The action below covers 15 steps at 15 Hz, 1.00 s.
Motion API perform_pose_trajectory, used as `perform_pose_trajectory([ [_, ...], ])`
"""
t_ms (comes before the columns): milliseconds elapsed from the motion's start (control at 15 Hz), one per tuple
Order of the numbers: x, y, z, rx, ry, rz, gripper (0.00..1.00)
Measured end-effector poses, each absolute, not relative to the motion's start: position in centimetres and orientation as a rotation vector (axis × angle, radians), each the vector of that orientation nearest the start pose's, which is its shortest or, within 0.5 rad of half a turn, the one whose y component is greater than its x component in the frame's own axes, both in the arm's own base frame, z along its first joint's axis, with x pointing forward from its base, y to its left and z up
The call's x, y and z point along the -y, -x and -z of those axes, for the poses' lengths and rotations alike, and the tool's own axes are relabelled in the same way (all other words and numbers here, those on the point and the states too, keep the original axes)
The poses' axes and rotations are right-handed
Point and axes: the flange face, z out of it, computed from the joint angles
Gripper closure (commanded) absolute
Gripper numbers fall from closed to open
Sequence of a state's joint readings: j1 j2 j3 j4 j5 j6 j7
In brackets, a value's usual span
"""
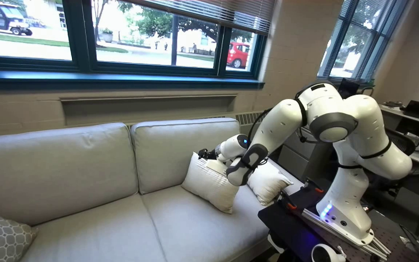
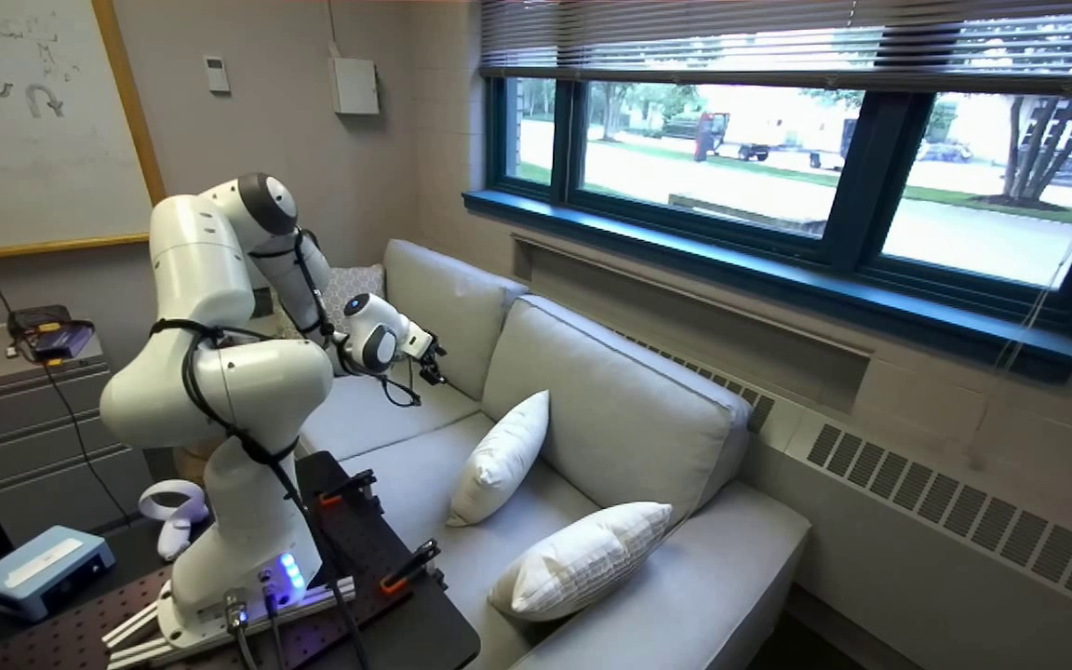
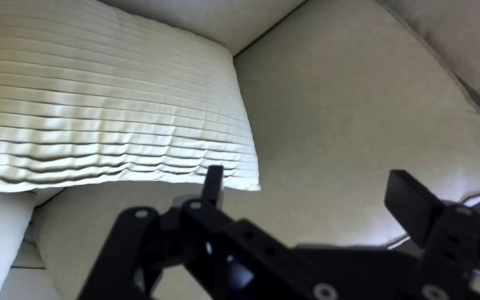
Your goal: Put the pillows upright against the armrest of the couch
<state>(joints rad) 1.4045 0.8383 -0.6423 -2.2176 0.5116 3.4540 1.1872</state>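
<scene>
Wrist view: The gripper (image 3: 306, 178) stands with its two fingers (image 3: 213, 185) wide apart, and nothing is between them. One fingertip appears over the pleated border of what I believe is the farther pillow (image 3: 115, 112); whether they touch, I am not able to say.
Couch landmark: All places here are given from the armrest (image 2: 731, 558), the padded end of the couch (image 1: 67, 225).
Nearer pillow (image 2: 582, 563): It is just beside the armrest, and tilted. Whether it really leans on the armrest, I cannot tell with certainty.
Farther pillow: It stands tilted on its edge upon the seat cushion (image 1: 173, 211), apart from the armrest, with the nearer pillow between them.
Gripper place: In an exterior view the gripper (image 1: 203, 154) appears at the upper corner of the farther pillow, more distant from the armrest than the nearer pillow.
Pillow step: In my judgement, the nearer pillow is almost placed, and the step in hand concerns the farther pillow, which is not yet brought to the armrest.
Next pillow move: It probably calls for taking the upper border of the farther pillow, or pushing its face, toward the armrest, until it stands against the nearer pillow.
</scene>
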Motion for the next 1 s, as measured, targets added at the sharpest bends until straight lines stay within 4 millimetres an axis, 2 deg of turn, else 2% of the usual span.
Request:
perform_pose_trajectory([
  [133, -32.4, -46.0, -16.6, -1.026, 2.442, 0.981, 0.00],
  [333, -30.2, -47.1, -18.3, -1.208, 2.321, 0.957, 0.00],
  [667, -27.1, -47.4, -18.4, -1.483, 2.145, 0.867, 0.00],
  [867, -26.1, -47.5, -18.1, -1.622, 2.038, 0.793, 0.00],
  [1000, -27.0, -47.6, -18.1, -1.665, 1.980, 0.736, 0.00],
])
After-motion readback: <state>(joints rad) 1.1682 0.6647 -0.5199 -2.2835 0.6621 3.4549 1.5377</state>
